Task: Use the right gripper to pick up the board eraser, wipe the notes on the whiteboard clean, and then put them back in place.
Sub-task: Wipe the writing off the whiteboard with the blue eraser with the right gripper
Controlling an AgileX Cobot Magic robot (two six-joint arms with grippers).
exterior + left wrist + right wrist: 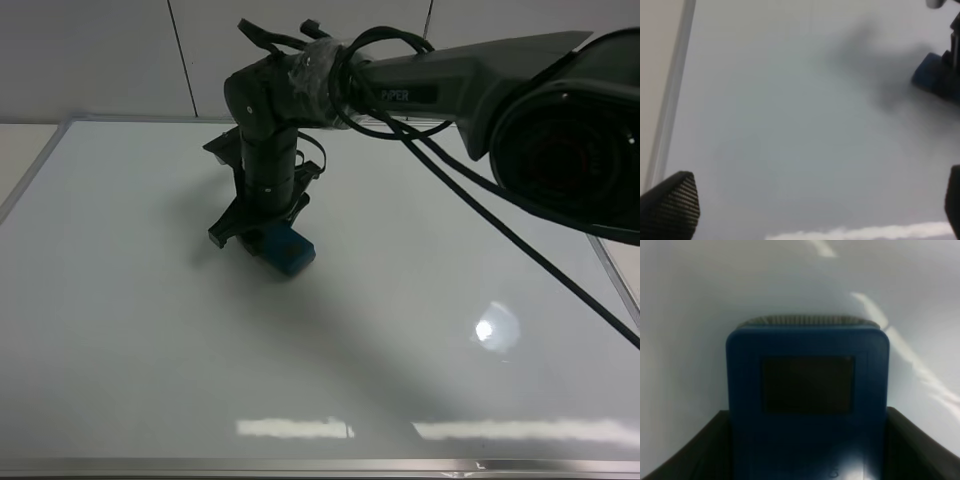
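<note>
Read "PER" in pale letters on the grey link of the right arm (pixel 470 70), word's start hidden behind the cables (pixel 352 100). Made out a faint embossed mark on the board eraser (pixel 807 405), too blurred to read.

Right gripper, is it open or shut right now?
Shut on the eraser: the right gripper presses against both sides of the blue block in the right wrist view.

High view overlooks whiteboard (pixel 150 300); wrist views close, share board eraser (pixel 807 385).

A pale grey panelled wall (pixel 100 60) rises behind the beige tabletop (pixel 18 150). Two thin vertical seams (pixel 180 55) divide it above the tabletop.
</note>
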